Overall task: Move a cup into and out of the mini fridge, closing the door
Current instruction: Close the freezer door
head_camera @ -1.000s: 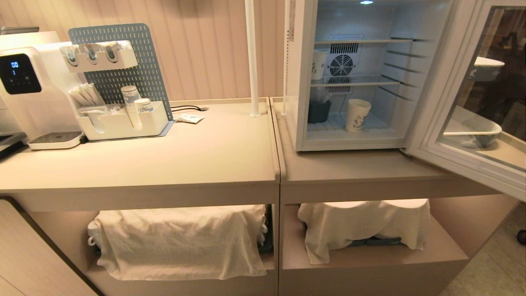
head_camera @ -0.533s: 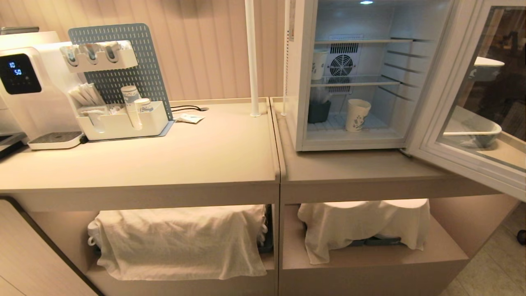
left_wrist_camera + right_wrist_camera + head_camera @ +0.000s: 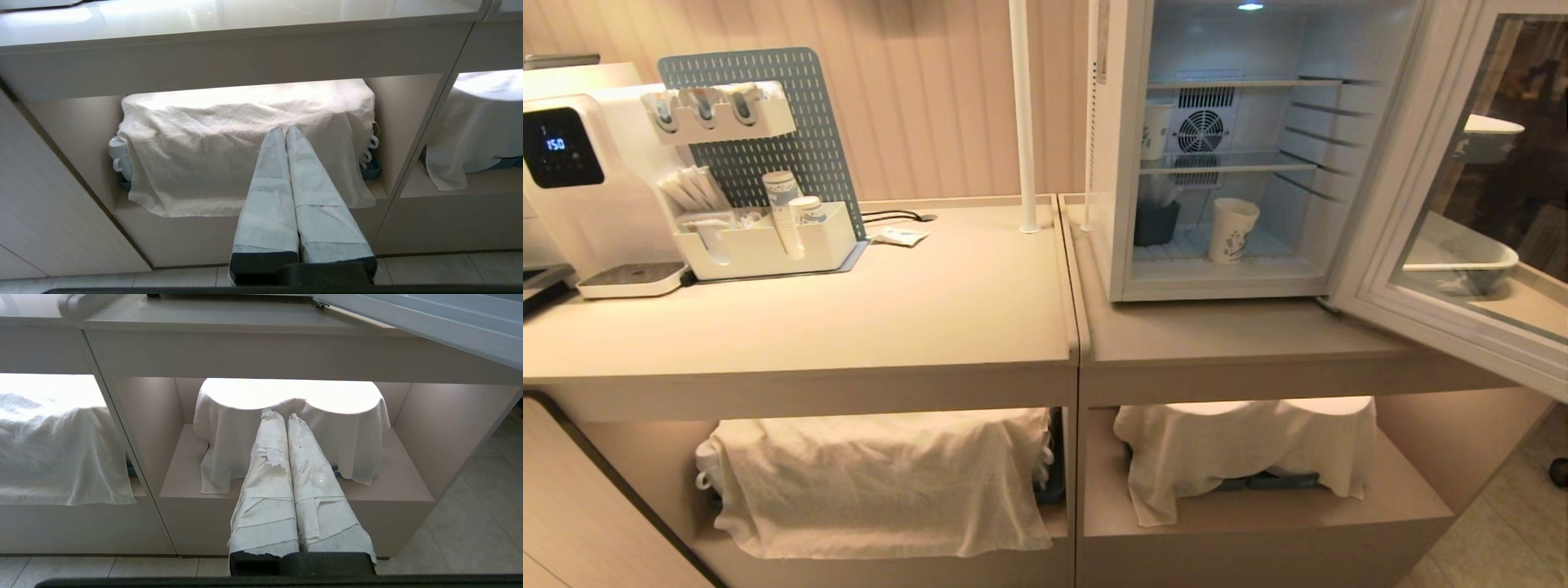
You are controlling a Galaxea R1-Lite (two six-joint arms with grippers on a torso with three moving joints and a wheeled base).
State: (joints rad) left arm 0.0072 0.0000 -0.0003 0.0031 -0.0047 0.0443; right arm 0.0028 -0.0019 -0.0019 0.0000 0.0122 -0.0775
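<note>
I am looking at the white boxy mini fridge standing on the right-hand beige table, and everything else I am placing against it. Its door, a dark glass pane in a wide pale frame, is hanging wide open to the fridge's right, which is leaving the shelves reachable. The small white paper cup with the blue printed pattern is standing upright on the fridge's bottom shelf, near the front, just beside a dark blue tub deeper in to its left. So the cup is already inside, I judge, and taking it out and shutting the door is what is left.

Neither arm is reaching for the fridge. My left gripper is hanging below the table to the fridge's left, jaws pressed together on nothing, pointing at a cream cloth. My right gripper is hanging below the fridge itself, jaws likewise together and empty, facing another white cloth. Both look parked.
</note>
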